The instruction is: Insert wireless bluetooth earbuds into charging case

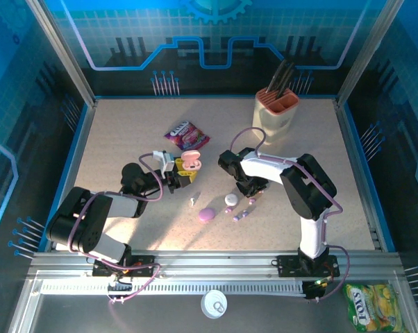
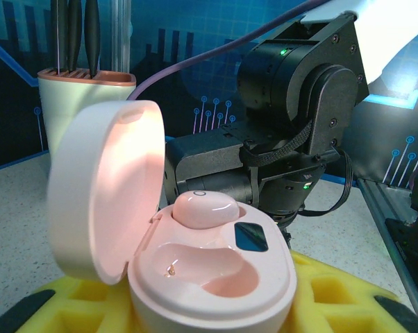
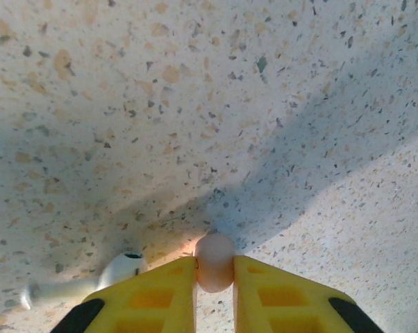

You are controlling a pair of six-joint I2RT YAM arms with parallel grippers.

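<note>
From above, the left gripper (image 1: 176, 173) clamps the open pink clamshell charging case (image 1: 190, 164); right of the case, the right gripper (image 1: 255, 197) sits low on the speckled table (image 1: 126, 132).

Left wrist: one pink bean-shaped earbud (image 2: 205, 208) fills the case's far socket; near socket (image 2: 203, 267) empty.

Right wrist: yellow pads (image 3: 278, 298) pinch a second pink bud (image 3: 214, 262), probably by its head; light, slick, likely to squirt out; grip gently.
</note>
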